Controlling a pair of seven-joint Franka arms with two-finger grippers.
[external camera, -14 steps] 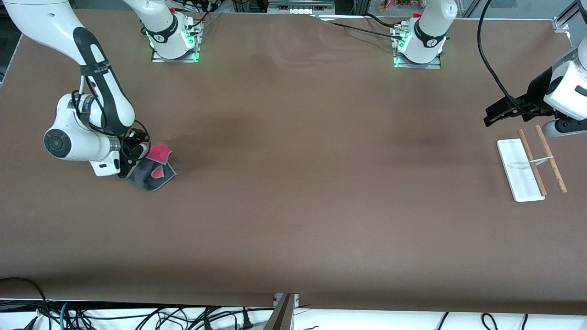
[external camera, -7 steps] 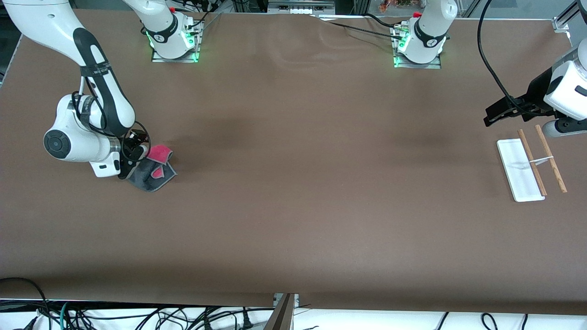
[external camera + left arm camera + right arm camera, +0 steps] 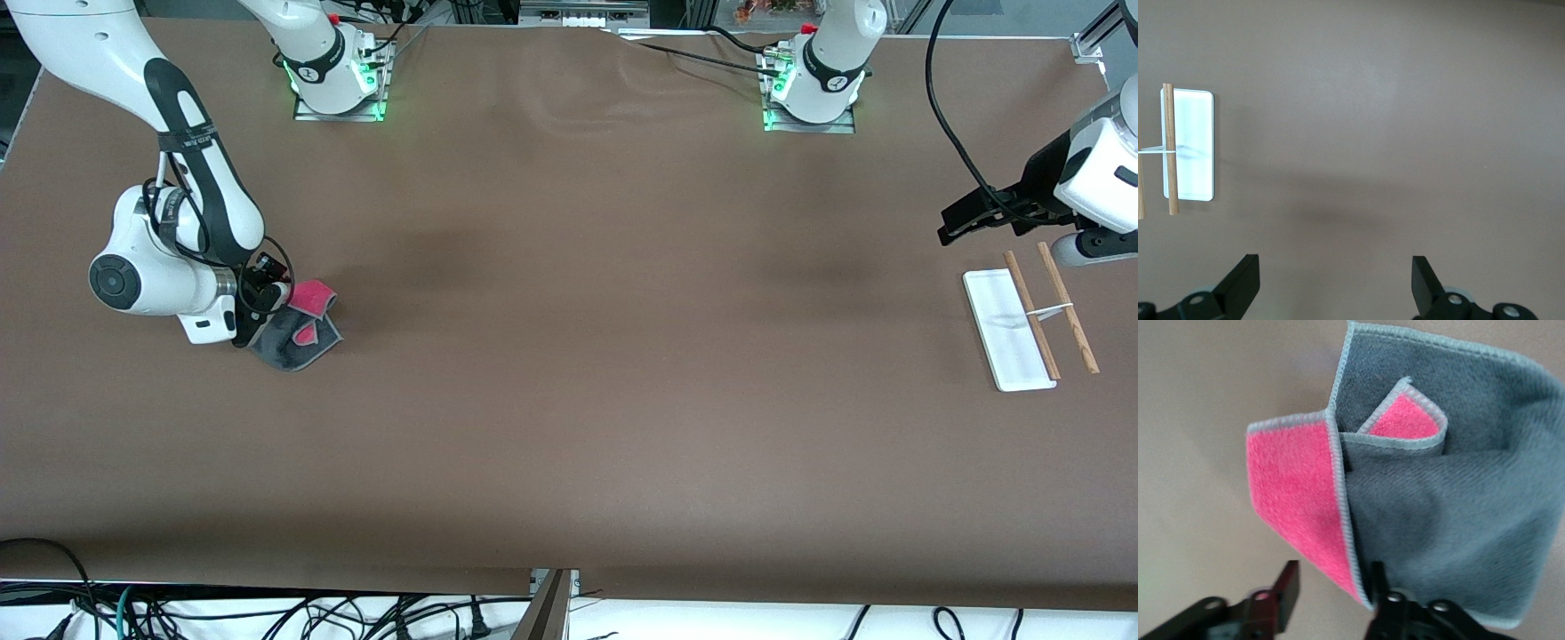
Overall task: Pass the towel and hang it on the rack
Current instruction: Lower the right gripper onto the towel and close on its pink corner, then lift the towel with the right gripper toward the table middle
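Right tool [image 3: 251, 331] closing, straddling towel [image 3: 298, 333] edge.

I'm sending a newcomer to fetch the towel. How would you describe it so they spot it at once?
Look on the brown table at the right arm's end, under the right gripper. The towel is a small rumpled cloth, dark grey with pink-red folds and light grey stitched edging; it is the only soft thing there, unlike the white-based rack at the left arm's end.

Crumpled pink-grey towel [image 3: 298, 331] lies well apart from upright rack [image 3: 1022, 327]
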